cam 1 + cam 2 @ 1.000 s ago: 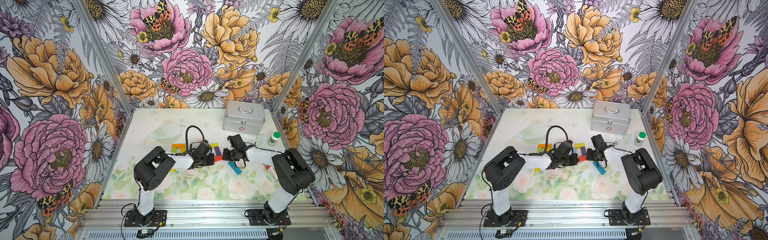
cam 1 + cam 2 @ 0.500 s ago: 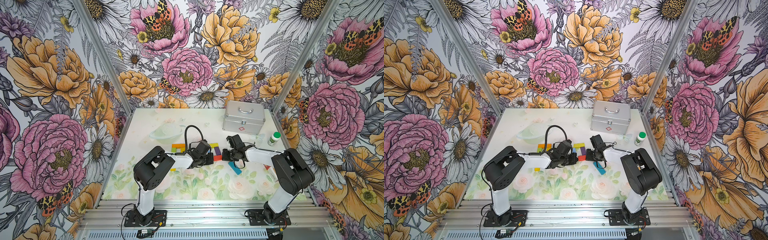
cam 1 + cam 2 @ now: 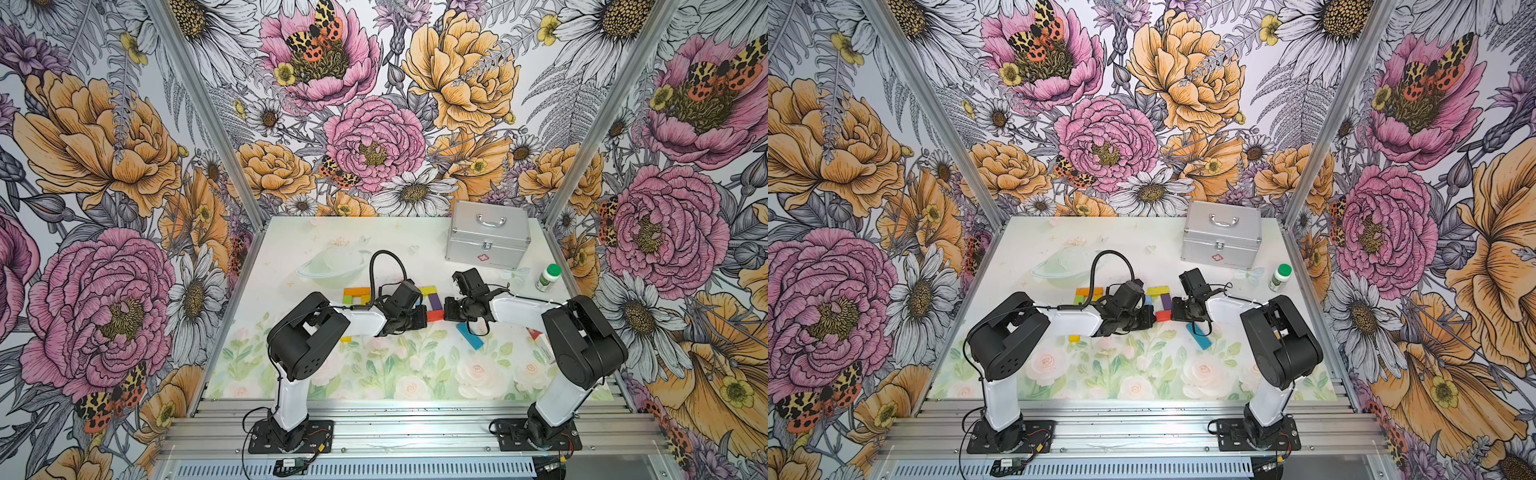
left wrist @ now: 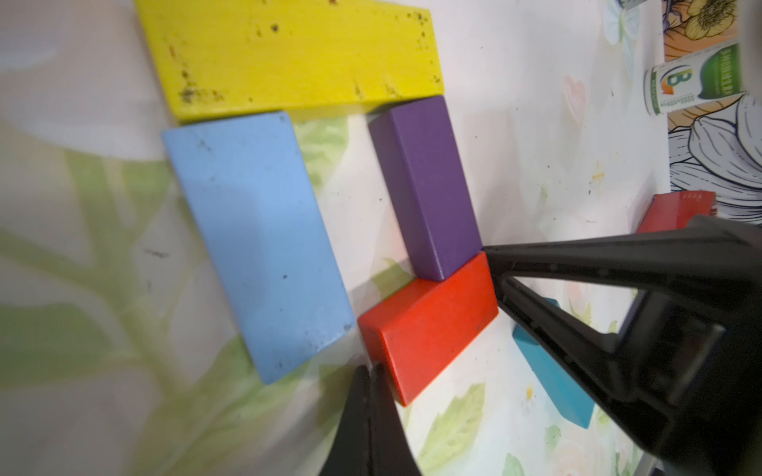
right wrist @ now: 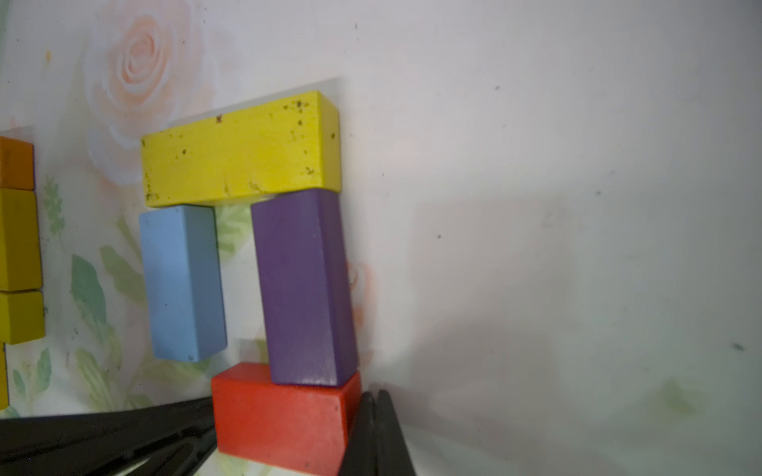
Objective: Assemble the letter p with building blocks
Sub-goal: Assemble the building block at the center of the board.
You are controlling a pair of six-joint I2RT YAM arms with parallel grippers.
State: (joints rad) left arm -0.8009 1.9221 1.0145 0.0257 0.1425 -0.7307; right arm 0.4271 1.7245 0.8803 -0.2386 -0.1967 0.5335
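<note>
Four building blocks form an open rectangle: a yellow block [image 5: 239, 148] across the far end, a light blue block [image 5: 181, 280] and a purple block [image 5: 305, 284] as sides, and a red block [image 5: 280, 416] lying slightly askew at the purple block's near end. In both top views the red block [image 3: 435, 316] [image 3: 1163, 316] lies between the two grippers. My left gripper [image 4: 371, 371] is shut, its tip at the red block's [image 4: 433, 325] corner. My right gripper [image 5: 375, 397] is shut against its opposite end. A blue block [image 3: 469, 336] lies loose nearby.
An orange, green and yellow block group [image 3: 356, 295] sits left of the left gripper, a small yellow block [image 3: 345, 338] by the left arm. A silver case [image 3: 488, 241], a green-capped bottle [image 3: 548, 277], and a red-and-white carton [image 3: 542, 345] stand around.
</note>
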